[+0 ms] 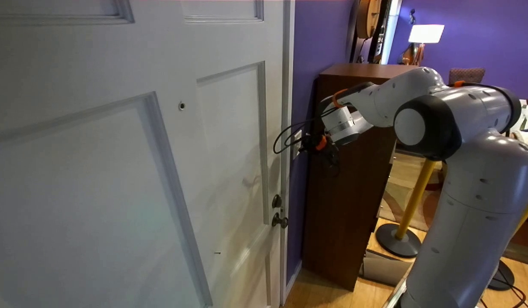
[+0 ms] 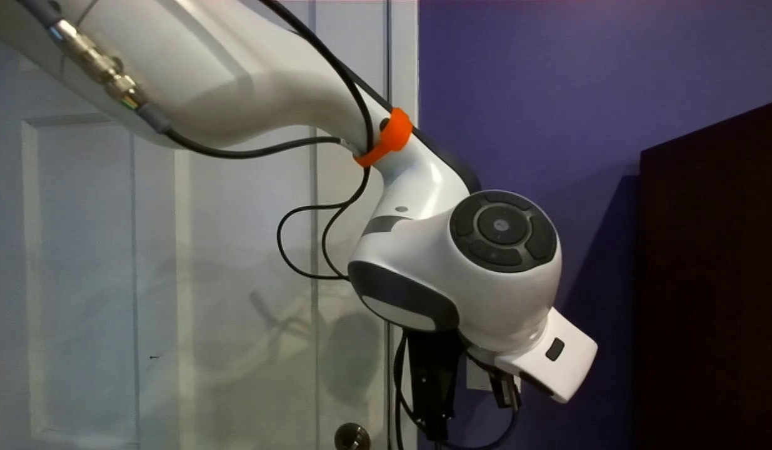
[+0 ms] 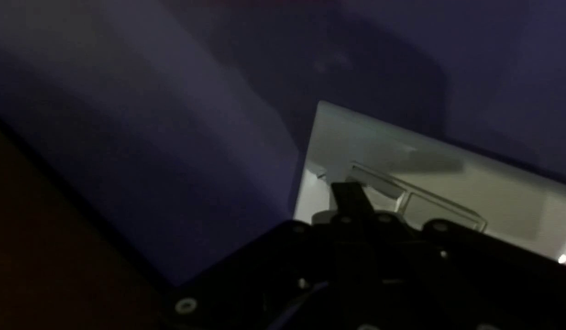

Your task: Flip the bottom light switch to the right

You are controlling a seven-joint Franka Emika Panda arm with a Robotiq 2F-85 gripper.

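Observation:
The white switch plate is on the purple wall in the wrist view, with two rocker toggles in one frame. The bottom light switch appears to be the left toggle there, beside the black fingertip, and is partly covered by it. The upper toggle lies to its right. My gripper is shut and empty, its tip over the outer end of the bottom toggle; I cannot tell if it touches. In an exterior view the plate is a thin white sliver at the gripper. The plate also shows partly behind the wrist.
A dark brown cabinet stands right of the plate and at the left of the wrist view. A white door with a knob is on the other side. Loose black cables hang by the wrist.

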